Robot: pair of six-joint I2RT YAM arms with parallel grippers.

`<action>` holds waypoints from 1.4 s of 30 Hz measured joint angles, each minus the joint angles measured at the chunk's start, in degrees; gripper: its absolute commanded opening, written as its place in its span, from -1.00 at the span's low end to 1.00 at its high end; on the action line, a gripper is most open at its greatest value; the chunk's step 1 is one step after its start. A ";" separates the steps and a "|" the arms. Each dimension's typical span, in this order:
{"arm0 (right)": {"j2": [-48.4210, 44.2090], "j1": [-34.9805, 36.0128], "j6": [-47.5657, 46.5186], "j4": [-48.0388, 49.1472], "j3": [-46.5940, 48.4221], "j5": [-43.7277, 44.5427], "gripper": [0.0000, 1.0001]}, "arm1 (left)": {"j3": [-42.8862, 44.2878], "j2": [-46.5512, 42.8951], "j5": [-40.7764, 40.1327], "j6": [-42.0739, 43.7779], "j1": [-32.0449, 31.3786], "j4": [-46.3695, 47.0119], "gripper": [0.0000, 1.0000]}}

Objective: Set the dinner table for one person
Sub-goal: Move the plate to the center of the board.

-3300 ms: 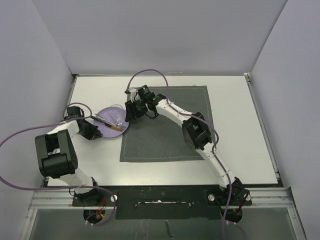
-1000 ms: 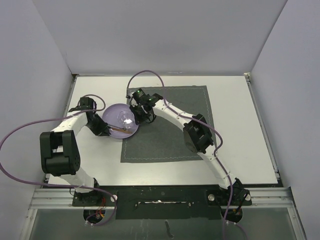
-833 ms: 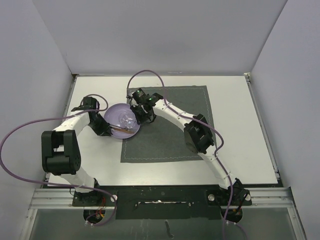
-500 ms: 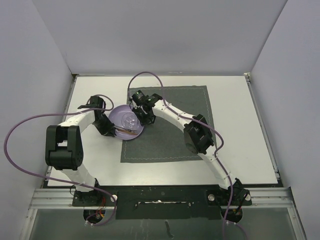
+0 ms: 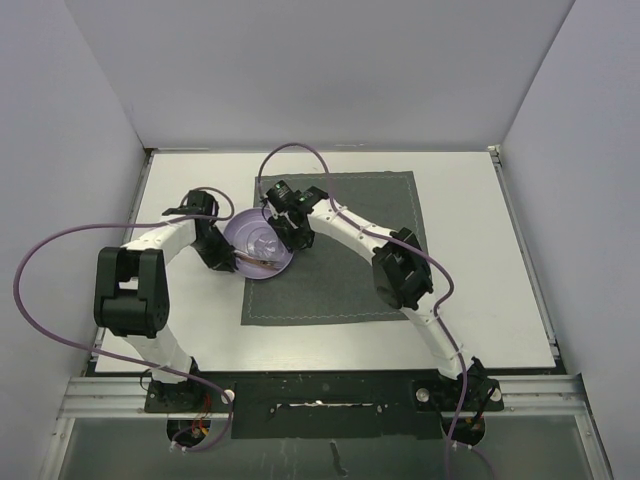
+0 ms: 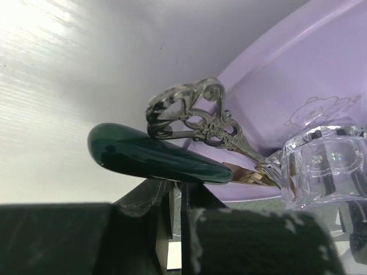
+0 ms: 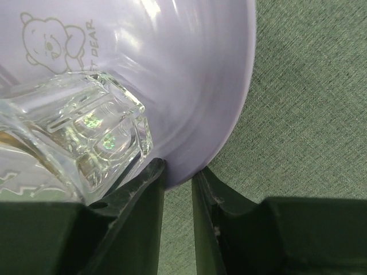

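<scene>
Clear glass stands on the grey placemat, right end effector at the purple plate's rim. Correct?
No: the clear glass stands on the purple plate, not the grey placemat; see right wrist view. The right end effector is at its rim.

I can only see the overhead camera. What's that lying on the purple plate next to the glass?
Observer: The left wrist view shows two utensils, a dark green handle and an ornate silver handle, both jutting past the plate rim.
Operator: Where exactly are the right fingers?
Observer: The right wrist view shows the right fingers either side of the plate's rim, one inside and one outside.
Operator: Any marking on the plate?
Observer: Yes, a bear drawing with the word DEAR, right beside the clear glass.
</scene>
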 measured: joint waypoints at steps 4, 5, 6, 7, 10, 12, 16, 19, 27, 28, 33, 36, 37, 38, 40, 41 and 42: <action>-0.15 0.02 -1.25 -0.11 -1.95 -0.24 -0.36 | 0.00 0.83 0.44 0.04 -0.24 1.09 -1.00; -0.15 0.02 -1.40 -0.09 -2.38 -0.33 -0.34 | 0.00 0.92 0.46 0.07 -0.39 1.40 -1.00; -0.15 0.02 -1.46 -0.04 -2.69 -0.35 -0.32 | 0.00 0.92 0.46 0.09 -0.50 1.60 -1.00; -0.26 0.02 -1.55 0.00 -2.91 -0.39 -0.30 | 0.00 0.92 0.44 0.17 -0.63 1.75 -1.00; -0.79 0.02 -1.88 0.22 -3.74 -0.81 -0.26 | 0.00 1.09 0.44 0.22 -0.68 2.32 -1.00; -1.55 0.02 -1.88 0.90 -5.25 -1.14 -0.25 | 0.00 1.25 0.48 0.35 -0.68 3.06 -1.00; -3.17 0.02 -1.88 2.23 -7.56 -1.57 -0.22 | -0.02 1.66 0.48 0.48 -0.76 3.67 -1.00; -3.58 0.02 -1.88 2.36 -7.82 -1.81 -0.21 | -0.07 2.10 0.55 0.48 -0.76 4.09 -1.00; -4.22 -0.15 -1.90 2.45 -7.87 -2.14 -0.22 | -0.55 2.21 1.03 0.42 -0.79 5.16 -1.00; -4.22 -0.24 -1.90 2.45 -7.87 -2.16 -0.21 | -0.55 2.21 1.14 0.42 -0.79 5.33 -1.00; -4.22 -1.11 -1.97 2.69 -7.87 -3.39 -0.21 | -0.55 2.21 1.62 0.39 -0.81 6.01 -1.00; -4.22 -1.75 -2.16 2.82 -7.87 -4.22 -0.20 | -0.55 2.29 1.86 0.37 -1.03 6.43 -1.00; -4.22 -1.95 -2.29 2.82 -7.85 -4.50 -0.19 | -0.55 2.32 1.97 0.35 -1.07 6.56 -1.00; -4.22 -2.08 -2.36 2.82 -7.80 -4.72 -0.18 | -0.55 2.36 2.10 0.31 -1.09 6.67 -1.00; -4.22 -2.21 -2.54 2.64 -7.54 -4.98 -0.18 | -0.55 2.43 2.21 0.24 -1.14 6.82 -1.00; -4.22 -2.25 -2.62 2.58 -7.37 -5.09 -0.17 | -0.55 2.45 2.21 0.20 -1.14 6.80 -1.00; -4.22 -2.25 -2.75 2.51 -7.13 -5.11 -0.17 | -0.55 2.45 2.21 0.20 -1.14 6.80 -1.00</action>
